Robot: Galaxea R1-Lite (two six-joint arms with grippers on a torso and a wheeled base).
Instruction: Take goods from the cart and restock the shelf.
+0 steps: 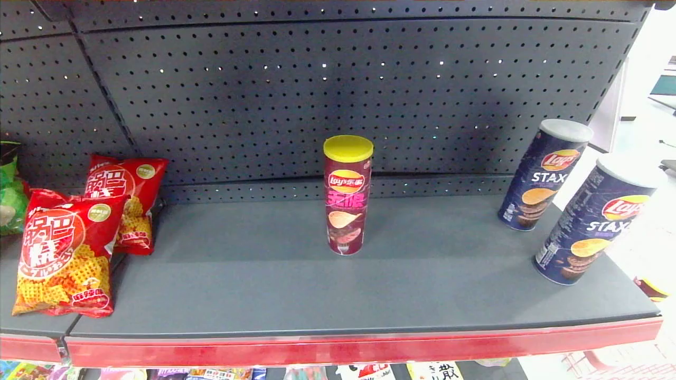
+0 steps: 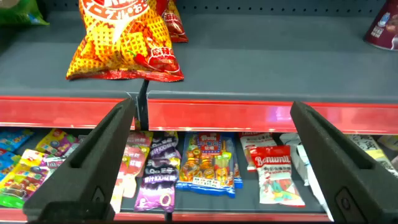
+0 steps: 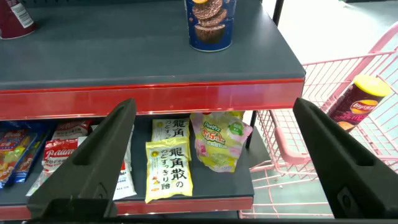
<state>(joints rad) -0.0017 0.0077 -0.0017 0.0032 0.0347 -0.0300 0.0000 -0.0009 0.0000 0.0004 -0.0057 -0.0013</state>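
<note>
1. Two pincers are in play, and both are empty. The left pincer (image 2: 212,109) has its fingers spread wide apart and touches nothing. The right pincer (image 3: 214,106) is spread just as wide and is also bare.
2. Both hang before the red front lip of the shelf (image 1: 264,274). The left one faces the end with the red snack bags (image 1: 66,253). The right one faces the end nearest the cart (image 3: 348,59).
3. Beyond the right pincer, a chip can (image 3: 360,99) with a yellow lid lies tilted inside the pink wire cart, beside the shelf's end and lower than its deck. It looks like the next item to restock.
4. Handling, as a judgement:
   - The can is likely a light, stiff cardboard tube with a smooth, somewhat slippery wrap.
   - Its contents are fragile, and hard squeezing could dent the wall.
   - Take it across the middle of the body, below the lid, with moderate pressure. The present opening looks wide enough.
5. On the shelf a maroon can (image 1: 347,195) stands upright near the middle. Two dark-blue cans (image 1: 544,174) stand at the right end, well apart from it. Bare deck lies between, which leaves room to set the new can down.
6. Below, the lower shelf (image 2: 249,202) holds rows of small packets (image 3: 168,165).
</note>
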